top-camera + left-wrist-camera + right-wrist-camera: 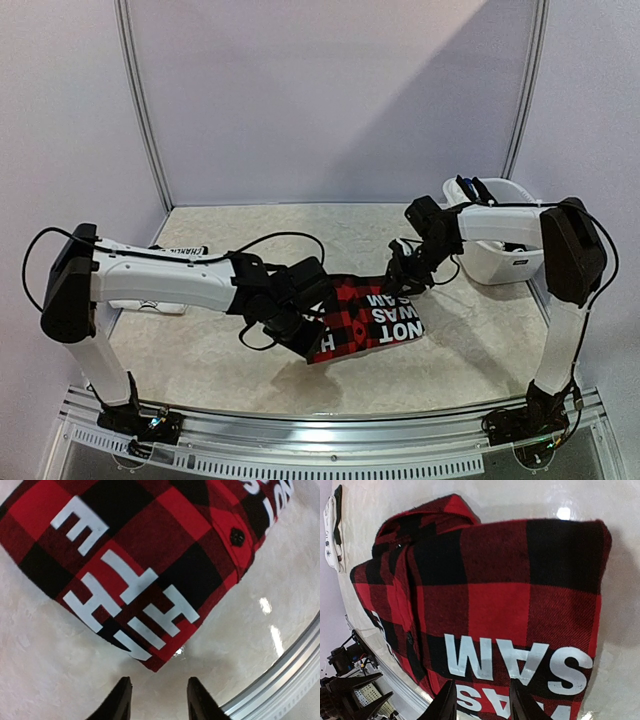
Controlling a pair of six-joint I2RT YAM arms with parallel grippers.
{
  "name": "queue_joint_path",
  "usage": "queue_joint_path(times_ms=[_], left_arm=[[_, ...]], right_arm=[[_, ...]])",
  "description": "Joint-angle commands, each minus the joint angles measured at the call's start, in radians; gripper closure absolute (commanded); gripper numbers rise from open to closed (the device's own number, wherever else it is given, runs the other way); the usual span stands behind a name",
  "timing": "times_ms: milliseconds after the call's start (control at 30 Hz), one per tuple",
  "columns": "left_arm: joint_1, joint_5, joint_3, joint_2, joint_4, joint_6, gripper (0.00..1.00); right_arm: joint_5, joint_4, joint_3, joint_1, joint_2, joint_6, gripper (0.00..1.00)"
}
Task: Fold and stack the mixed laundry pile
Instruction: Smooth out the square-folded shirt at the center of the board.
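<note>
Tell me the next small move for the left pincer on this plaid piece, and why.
Probably ease the left pincer forward and down onto the nearest corner of the plaid garment, then close. Its jaws stand apart with nothing between them, just short of that corner, over bare table. The right pincer, also open, hovers over the lettered end.

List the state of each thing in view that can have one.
plaid garment: folded, flat on the table, lettering up.
left gripper: open, empty, just off the garment's corner.
right gripper: open, empty, over the garment.
white tub: upright, dark items inside.
white T-shirt: flat on the table, apart from the garment.
</note>
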Motion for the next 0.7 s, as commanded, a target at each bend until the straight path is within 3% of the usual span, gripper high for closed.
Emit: queue_joint_path(times_ms=[0,100,233,400,667], left_arm=[[0.068,-0.019,-0.020,-0.048,-0.006,-0.126,0.50],[0.091,-0.096,-0.055,-0.118,-0.007,-0.155,0.23],[0.142,-0.083,-0.089,-0.131,0.036,-0.183,0.02],[0.197,-0.010,-0.113,-0.091,0.153,-0.186,0.04],[0.274,0.130,-0.144,0.022,0.361,-0.225,0.21]], right_arm=[[0.012,-0.010,0.031,0.003,0.003,-0.008,0.64],[0.009,-0.013,-0.016,0.002,-0.030,-0.021,0.64],[-0.050,0.040,-0.115,0.017,-0.096,-0.010,0.64],[-0.091,0.056,-0.183,0.051,-0.146,-0.028,0.64],[-0.162,0.080,-0.173,0.059,-0.138,-0.041,0.64]])
